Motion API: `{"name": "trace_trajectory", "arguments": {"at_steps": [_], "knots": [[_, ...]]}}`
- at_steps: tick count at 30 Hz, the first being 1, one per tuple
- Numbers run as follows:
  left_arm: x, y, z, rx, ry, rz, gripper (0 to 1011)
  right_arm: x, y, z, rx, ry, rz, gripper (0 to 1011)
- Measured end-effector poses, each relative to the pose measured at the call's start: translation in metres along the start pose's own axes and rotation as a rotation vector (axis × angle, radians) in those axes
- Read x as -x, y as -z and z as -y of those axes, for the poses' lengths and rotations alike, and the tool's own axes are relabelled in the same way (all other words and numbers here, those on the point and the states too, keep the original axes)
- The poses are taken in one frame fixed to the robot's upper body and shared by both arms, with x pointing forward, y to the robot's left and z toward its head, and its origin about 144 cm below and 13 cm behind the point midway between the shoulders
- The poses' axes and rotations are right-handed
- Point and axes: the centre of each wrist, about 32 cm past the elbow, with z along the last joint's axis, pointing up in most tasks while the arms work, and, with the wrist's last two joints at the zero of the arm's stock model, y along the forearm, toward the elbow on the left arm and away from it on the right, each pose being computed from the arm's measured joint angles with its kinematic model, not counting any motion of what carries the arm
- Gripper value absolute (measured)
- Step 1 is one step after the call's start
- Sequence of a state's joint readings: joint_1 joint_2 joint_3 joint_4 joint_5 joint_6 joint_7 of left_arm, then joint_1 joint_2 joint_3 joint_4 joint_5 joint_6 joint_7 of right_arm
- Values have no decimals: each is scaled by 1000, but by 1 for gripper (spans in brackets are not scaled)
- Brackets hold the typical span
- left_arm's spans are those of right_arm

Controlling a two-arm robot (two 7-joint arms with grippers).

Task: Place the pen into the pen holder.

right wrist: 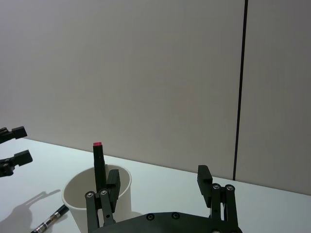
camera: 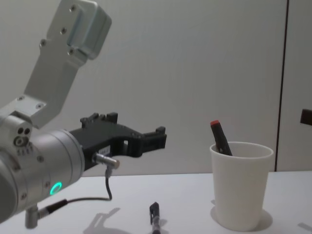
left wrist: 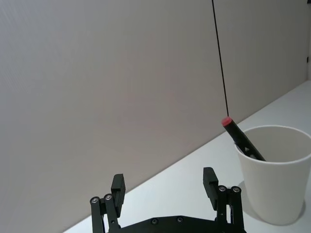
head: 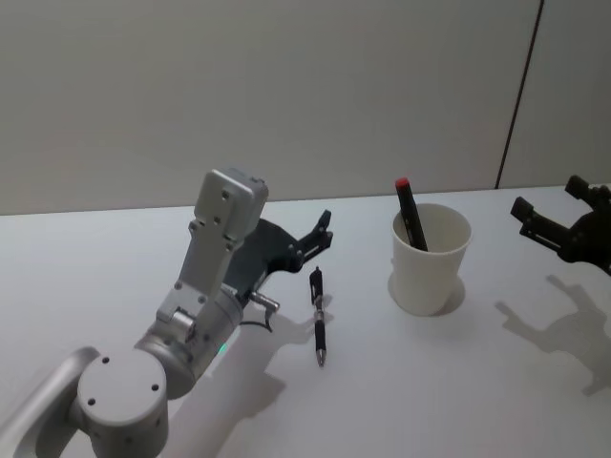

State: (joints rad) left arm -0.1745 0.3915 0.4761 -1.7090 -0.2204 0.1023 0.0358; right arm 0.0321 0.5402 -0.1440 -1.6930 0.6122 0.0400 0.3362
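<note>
Left tool [head: 326,229], splayed and empty, hovers over the pen [head: 319,329] near the pen holder [head: 425,279]; right tool [head: 545,194] idles splayed.

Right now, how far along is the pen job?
Done: a red-tipped pen stands in the pen holder. In hand: nothing; the left gripper hovers open near the black pen on the table. Left: grasp it, drop it in. The right gripper sits open, far right.
</note>
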Motion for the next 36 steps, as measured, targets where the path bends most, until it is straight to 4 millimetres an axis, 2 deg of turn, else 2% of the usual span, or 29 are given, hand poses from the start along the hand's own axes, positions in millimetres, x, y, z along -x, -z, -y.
{"name": "trace_trajectory", "arguments": {"at_steps": [16,36], "knots": [[20,-11,-19,-134,4,-37,1001,0,2,1,9,7,-3,1001],[34,-9,-26,-259,46,-40,1001,0,3,1,13,10,-4,1001]]}}
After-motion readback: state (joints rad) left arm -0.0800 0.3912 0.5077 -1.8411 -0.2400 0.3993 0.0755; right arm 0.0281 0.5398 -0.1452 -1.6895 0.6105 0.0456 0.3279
